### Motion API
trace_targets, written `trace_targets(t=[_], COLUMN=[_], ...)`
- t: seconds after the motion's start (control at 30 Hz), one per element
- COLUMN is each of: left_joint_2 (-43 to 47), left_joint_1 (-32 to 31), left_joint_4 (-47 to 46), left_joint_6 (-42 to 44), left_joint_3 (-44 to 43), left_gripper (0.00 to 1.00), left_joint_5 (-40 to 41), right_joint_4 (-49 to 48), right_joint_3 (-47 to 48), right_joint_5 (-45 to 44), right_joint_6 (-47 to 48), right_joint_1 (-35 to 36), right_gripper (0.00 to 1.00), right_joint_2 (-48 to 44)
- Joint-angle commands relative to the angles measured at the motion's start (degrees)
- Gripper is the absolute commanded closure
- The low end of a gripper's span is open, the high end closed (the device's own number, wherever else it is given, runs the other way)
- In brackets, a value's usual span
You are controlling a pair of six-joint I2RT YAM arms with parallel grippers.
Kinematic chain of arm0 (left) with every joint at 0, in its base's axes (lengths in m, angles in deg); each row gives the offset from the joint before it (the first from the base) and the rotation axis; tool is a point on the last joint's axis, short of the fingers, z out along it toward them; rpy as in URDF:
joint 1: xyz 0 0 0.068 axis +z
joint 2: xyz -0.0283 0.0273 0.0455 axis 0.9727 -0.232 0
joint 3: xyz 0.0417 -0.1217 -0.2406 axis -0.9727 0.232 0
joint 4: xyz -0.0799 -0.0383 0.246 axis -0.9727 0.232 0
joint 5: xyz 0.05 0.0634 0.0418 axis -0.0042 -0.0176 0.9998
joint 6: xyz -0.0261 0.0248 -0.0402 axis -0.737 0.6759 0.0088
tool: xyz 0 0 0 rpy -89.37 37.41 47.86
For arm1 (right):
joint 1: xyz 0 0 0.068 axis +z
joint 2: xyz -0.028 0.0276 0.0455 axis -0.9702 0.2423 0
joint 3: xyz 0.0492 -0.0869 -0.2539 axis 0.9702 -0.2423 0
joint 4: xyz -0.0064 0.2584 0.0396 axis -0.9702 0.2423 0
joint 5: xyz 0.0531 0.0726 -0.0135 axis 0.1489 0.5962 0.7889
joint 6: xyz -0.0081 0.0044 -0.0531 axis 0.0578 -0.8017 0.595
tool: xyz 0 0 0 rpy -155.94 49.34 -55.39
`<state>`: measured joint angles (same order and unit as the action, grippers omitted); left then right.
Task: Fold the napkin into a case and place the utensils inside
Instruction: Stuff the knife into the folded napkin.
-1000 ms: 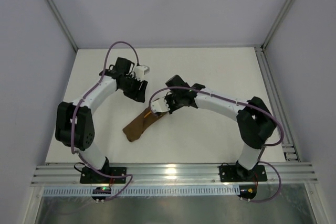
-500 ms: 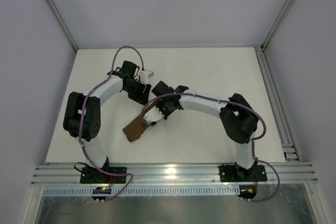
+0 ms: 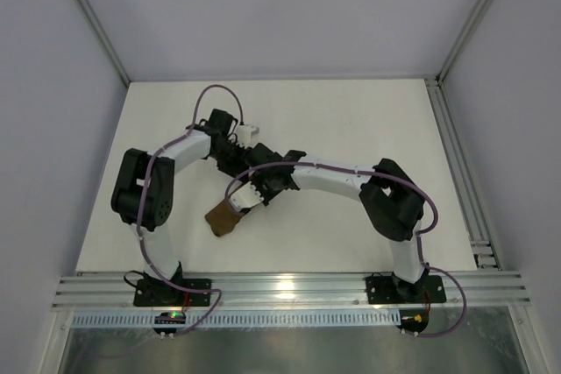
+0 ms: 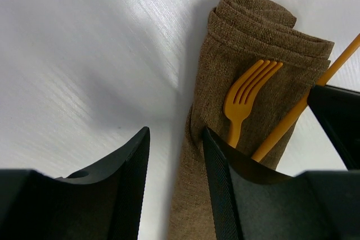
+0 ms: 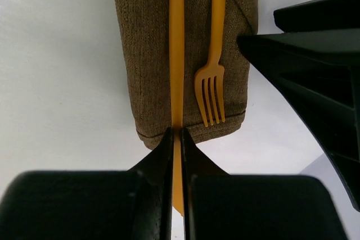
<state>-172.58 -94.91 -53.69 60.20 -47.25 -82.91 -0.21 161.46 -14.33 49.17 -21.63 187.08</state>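
Brown fabric case point(image 5: 152, 54) lies flat on white table point(image 4: 84, 37), orange fork point(image 5: 211, 91) resting on it. Right gripper point(image 5: 175, 139) clamped on second orange utensil point(image 5: 176, 54), which runs lengthwise along the case. Left gripper point(image 4: 176, 139), jaws apart, sits at the case's edge, holding nothing.

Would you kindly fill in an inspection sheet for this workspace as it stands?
Surface: white table.
Job's things: folded brown napkin; orange fork and second utensil, also orange, lie along it.
Clutter: nothing seen.
Grippers: left gripper open at the napkin's edge; right gripper shut on the second utensil.
Cables: purple cables loop along both arms.
Surroundings: grey enclosure walls, aluminium rail at the near edge.
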Motion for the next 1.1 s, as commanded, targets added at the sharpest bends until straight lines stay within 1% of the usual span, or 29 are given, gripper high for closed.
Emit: trace_targets(t=[0.0, 0.1, 0.13, 0.2, 0.33, 0.43, 0.53, 0.73, 1.0, 1.07], left_joint_2=[-0.51, -0.95, -1.04, -1.13, -0.6, 0.72, 1.6, 1.42, 1.77, 2.04], left_joint_1=[-0.04, -0.04, -0.04, -0.04, -0.04, -0.04, -0.04, -0.04, -0.04, -0.04], left_joint_4=[-3.43, -3.78, -3.87, -4.05, -4.57, -5.45, -5.81, -6.24, -6.51, -6.33], left_joint_6=[-1.22, -1.74, -1.92, -2.45, -3.59, -3.59, -3.5, -3.59, -3.68, -3.33], left_joint_3=[0.16, 0.34, 0.43, 0.6, 1.22, 2.27, 2.71, 3.15, 3.33, 3.33], left_gripper=[0.56, 0.64, 0.7, 0.78, 0.85, 0.85, 0.86, 1.0, 1.0, 1.0], left_joint_5=[-1.35, -1.18, -1.27, -2.32, -2.85, -3.29, -3.91, -4.87, -5.31, -5.23], right_joint_4=[-2.14, -2.14, -2.14, -2.23, -2.75, -4.77, -6.18, -6.89, -7.24, -7.24], right_joint_3=[0.49, 0.58, 0.75, 1.11, 2.16, 1.55, 1.2, 1.19, 1.81, 2.25], right_joint_5=[2.29, 3.17, 3.52, 4.76, 5.63, 7.13, 8.01, 9.76, 12.49, 11.44], right_joint_6=[-1.98, -3.03, -3.56, -5.23, -7.95, -8.92, -7.71, -5.15, -4.97, -5.85], right_joint_1=[0.5, 0.94, 1.02, 1.37, 2.52, 3.13, 3.83, 5.51, 6.03, 6.03], right_gripper=[0.97, 0.97, 0.97, 0.97, 0.97, 0.97, 0.97, 0.97, 0.96, 0.9], right_joint_2=[0.12, 0.56, 0.65, 1.35, 3.2, 3.47, 3.55, 3.55, 4.52, 5.05])
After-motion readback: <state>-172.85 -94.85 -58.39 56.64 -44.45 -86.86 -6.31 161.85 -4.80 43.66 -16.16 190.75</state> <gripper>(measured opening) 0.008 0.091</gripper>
